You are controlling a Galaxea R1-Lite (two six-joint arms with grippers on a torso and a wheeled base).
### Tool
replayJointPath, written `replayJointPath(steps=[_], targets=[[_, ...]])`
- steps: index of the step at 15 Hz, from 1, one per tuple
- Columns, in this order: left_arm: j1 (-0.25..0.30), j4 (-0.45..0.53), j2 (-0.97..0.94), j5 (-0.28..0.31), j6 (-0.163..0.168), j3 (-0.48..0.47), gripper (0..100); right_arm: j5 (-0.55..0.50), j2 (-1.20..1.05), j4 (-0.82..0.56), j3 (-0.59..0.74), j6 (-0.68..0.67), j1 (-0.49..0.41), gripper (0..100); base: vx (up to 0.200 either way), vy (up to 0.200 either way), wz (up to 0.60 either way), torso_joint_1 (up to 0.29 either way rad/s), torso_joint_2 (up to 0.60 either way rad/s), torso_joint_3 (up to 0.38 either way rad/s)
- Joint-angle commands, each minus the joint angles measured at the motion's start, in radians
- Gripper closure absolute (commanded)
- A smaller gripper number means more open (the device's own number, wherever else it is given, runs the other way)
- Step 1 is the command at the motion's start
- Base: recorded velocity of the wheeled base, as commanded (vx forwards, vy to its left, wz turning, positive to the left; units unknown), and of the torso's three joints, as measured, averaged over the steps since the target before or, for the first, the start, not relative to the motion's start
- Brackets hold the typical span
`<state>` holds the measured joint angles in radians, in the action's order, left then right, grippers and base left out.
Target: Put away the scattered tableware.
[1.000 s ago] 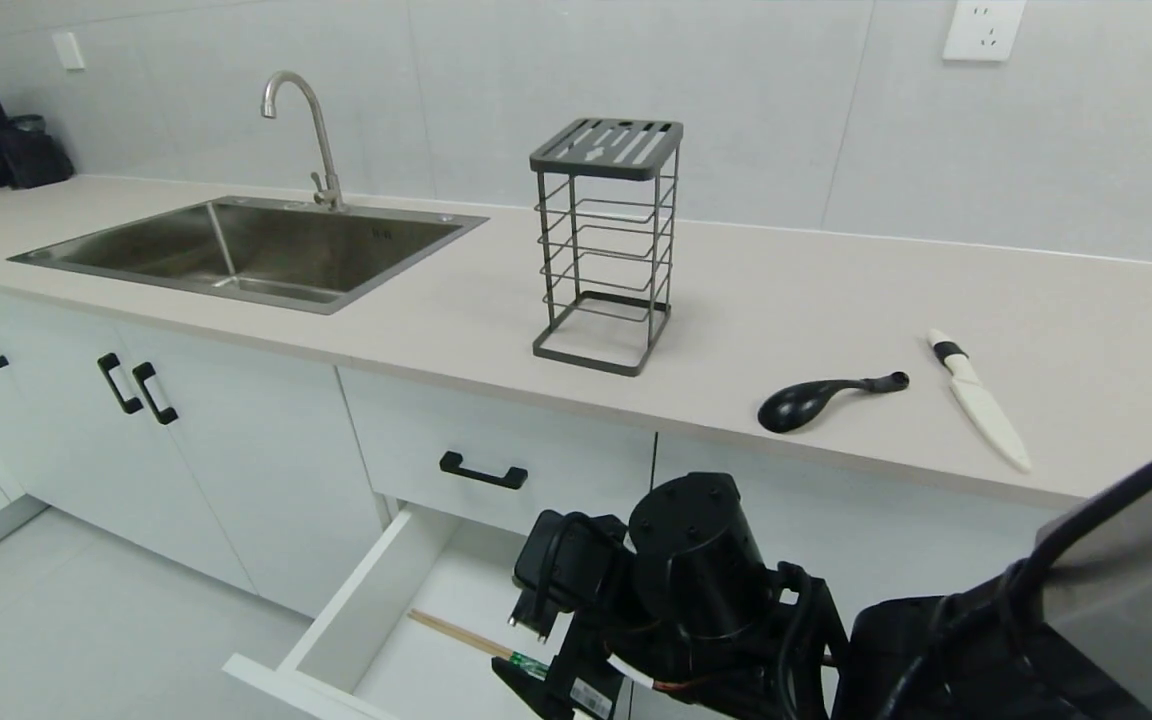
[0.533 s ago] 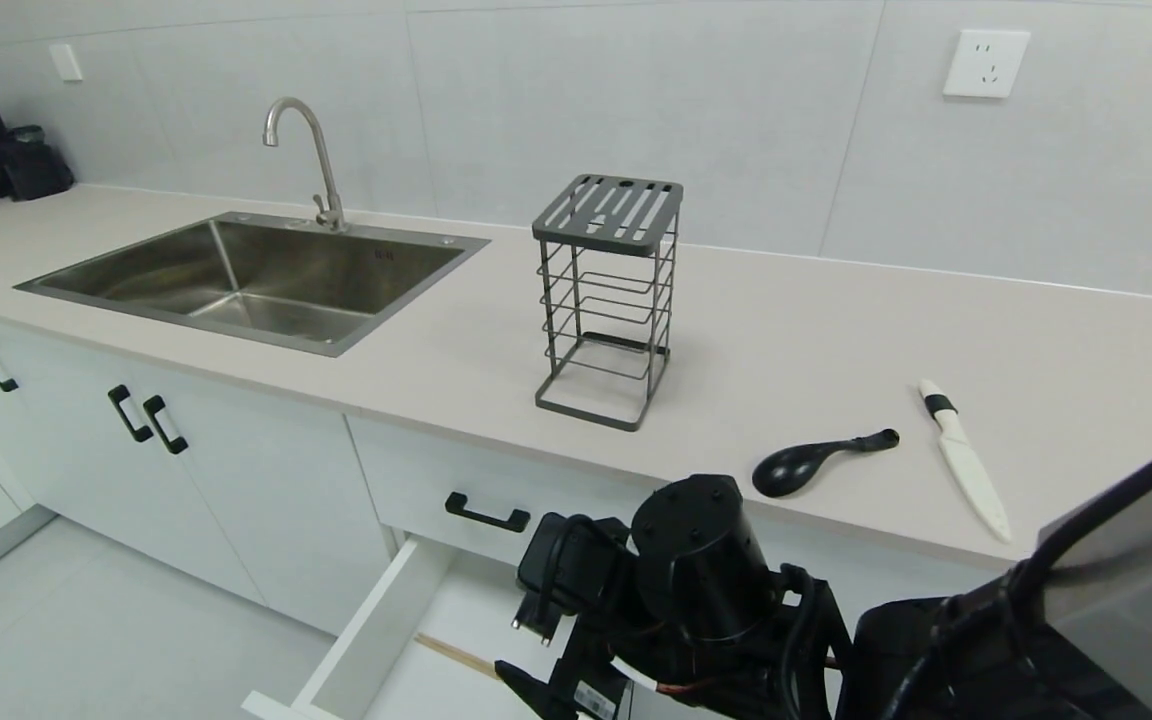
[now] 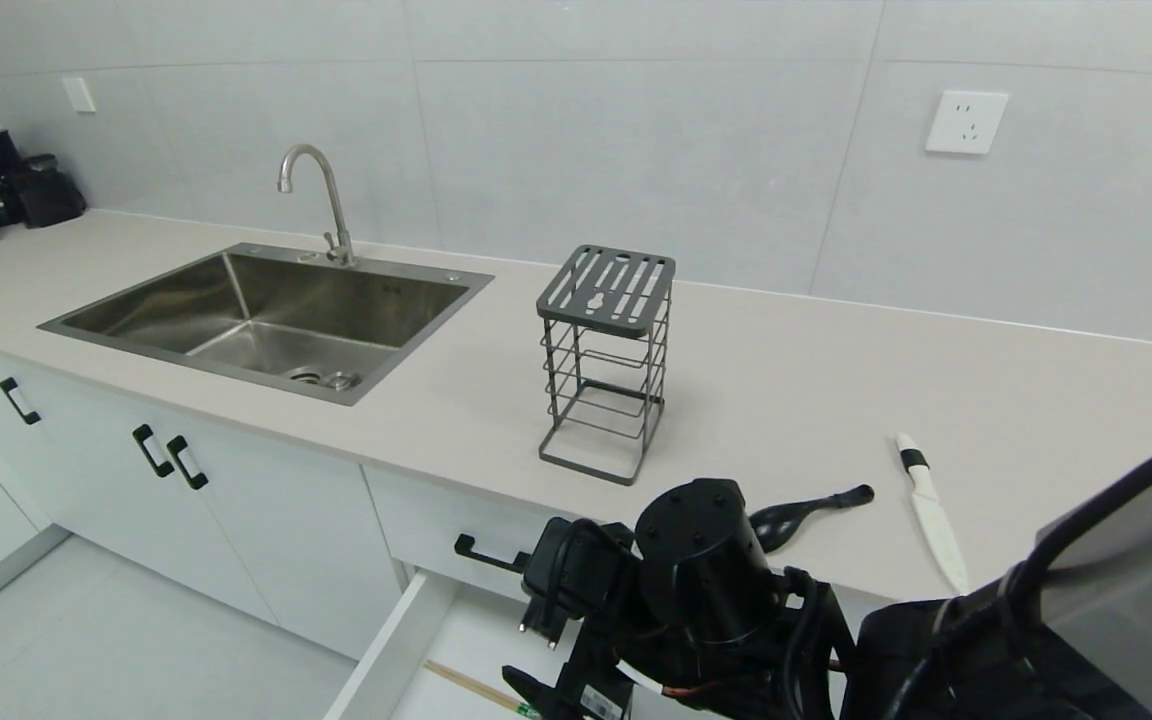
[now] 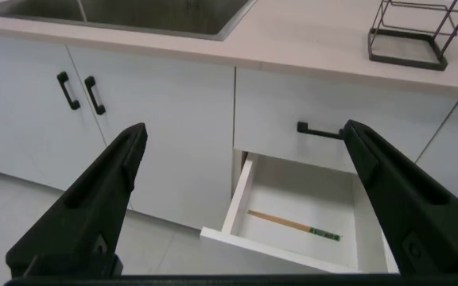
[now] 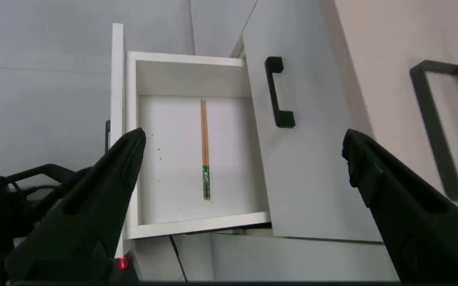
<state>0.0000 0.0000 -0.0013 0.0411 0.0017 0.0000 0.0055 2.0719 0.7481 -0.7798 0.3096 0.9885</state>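
One item, the chopsticks (image 5: 204,151), is lying in the open drawer (image 5: 169,119). The black spoon (image 3: 811,505) and white knife (image 3: 931,515) are sitting on the worktop (image 3: 786,380), so we're judging roughly a third done. We're holding the left gripper (image 4: 245,206) and right gripper (image 5: 245,206) spread, both empty.

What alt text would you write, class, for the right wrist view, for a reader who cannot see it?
An open white drawer holds wooden chopsticks lying on its bare floor, framed by the open right gripper. Next to it is a closed drawer front with a black handle.
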Motion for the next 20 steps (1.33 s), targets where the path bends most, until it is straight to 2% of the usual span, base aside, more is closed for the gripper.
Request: replayJointPath(steps=[1,8,11,16,18,20], targets=[[0.0,0.0,0.001,0.0,0.0,0.0,0,0.001,0.005,0.0,0.005,-0.001,-0.001,0,0.0,0.0,0.0,0.29,-0.56,-0.281],[0.0,0.0,0.001,0.0,0.0,0.0,0,0.01,0.011,-0.021,0.027,-0.004,-0.024,0,0.0,0.0,0.0,0.271,-0.54,-0.272],[0.0,0.0,0.001,0.0,0.0,0.0,0,0.025,0.008,-0.055,0.051,0.0,-0.045,0,0.0,0.0,0.0,0.017,-0.03,-0.017],[0.0,0.0,0.001,0.0,0.0,0.0,0,0.194,-0.003,-0.111,0.054,-0.009,-0.128,0,0.0,0.0,0.0,0.0,0.0,0.0],[0.0,0.0,0.001,0.0,0.0,0.0,0,0.198,-0.033,-0.107,0.086,-0.018,-0.152,0,0.0,0.0,0.0,0.0,0.0,0.0],[0.0,0.0,0.001,0.0,0.0,0.0,0,0.198,-0.102,-0.087,0.139,-0.047,-0.226,0,0.0,0.0,0.0,0.0,0.0,0.0]])
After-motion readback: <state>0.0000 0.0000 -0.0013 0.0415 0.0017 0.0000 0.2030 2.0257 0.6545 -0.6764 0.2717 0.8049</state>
